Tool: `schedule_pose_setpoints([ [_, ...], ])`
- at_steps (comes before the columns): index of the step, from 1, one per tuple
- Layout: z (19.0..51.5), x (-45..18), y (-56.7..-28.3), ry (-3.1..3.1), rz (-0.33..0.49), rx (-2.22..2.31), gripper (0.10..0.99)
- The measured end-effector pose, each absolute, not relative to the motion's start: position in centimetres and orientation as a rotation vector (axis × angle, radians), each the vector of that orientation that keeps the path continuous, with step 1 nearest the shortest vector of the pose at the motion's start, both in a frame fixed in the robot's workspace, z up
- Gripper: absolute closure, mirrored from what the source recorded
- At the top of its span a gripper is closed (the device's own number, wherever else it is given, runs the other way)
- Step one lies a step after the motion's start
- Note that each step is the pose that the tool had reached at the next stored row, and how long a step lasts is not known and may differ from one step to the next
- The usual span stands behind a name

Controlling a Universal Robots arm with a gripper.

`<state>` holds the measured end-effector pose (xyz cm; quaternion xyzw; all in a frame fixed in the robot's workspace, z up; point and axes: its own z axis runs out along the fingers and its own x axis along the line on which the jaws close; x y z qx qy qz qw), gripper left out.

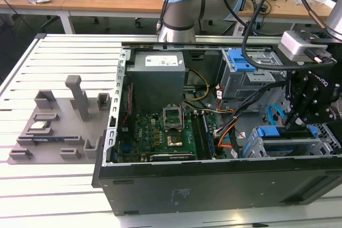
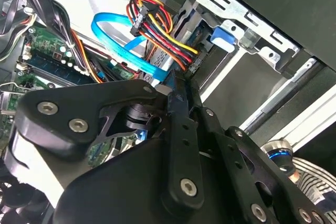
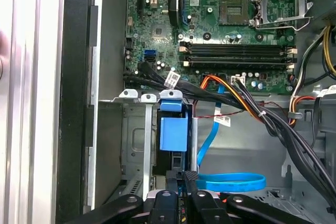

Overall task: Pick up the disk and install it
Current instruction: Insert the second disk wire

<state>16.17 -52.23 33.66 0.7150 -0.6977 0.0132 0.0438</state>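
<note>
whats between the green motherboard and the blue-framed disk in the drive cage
A bundle of orange and black cables fills that stretch, short of the disk, in the exterior view.

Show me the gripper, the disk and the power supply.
gripper (image 1: 295, 124): exterior view, between its fingertips.
disk (image 1: 283, 132): exterior view, blue bracket edge in its bay.
power supply (image 1: 158, 76): exterior view, grey top face.

Arm bent low, hand (image 1: 295, 123) pointing down, fingers seemingly closed.
</note>
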Motion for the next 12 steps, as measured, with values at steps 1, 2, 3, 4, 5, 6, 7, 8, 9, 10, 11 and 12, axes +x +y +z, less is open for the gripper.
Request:
schedule_pose_setpoints([
  [1,33.7,16.2,-52.2,-2.133,0.040,2.186,0.925],
  [2,33.6,16.2,-52.2,-2.133,0.040,2.186,0.925],
  [3,33.7,16.2,-52.2,-2.133,0.041,2.185,0.925],
  [4,33.6,16.2,-52.2,-2.133,0.040,2.186,0.914],
  [5,33.6,16.2,-52.2,-2.132,0.041,2.185,0.851],
  [6,33.8,16.2,-52.2,-2.133,0.040,2.186,0.851],
  [7,34.1,16.2,-52.2,-2.133,0.040,2.186,0.851],
  [8,34.5,16.2,-52.2,-2.132,0.041,2.185,0.851],
  [9,35.2,16.2,-52.2,-2.132,0.041,2.185,0.851],
  [10,35.7,16.2,-52.1,-2.132,0.041,2.185,0.851],
  [11,36.3,16.2,-52.0,-2.132,0.041,2.185,0.859],
  [12,36.6,16.2,-52.0,-2.132,0.041,2.185,0.929],
])
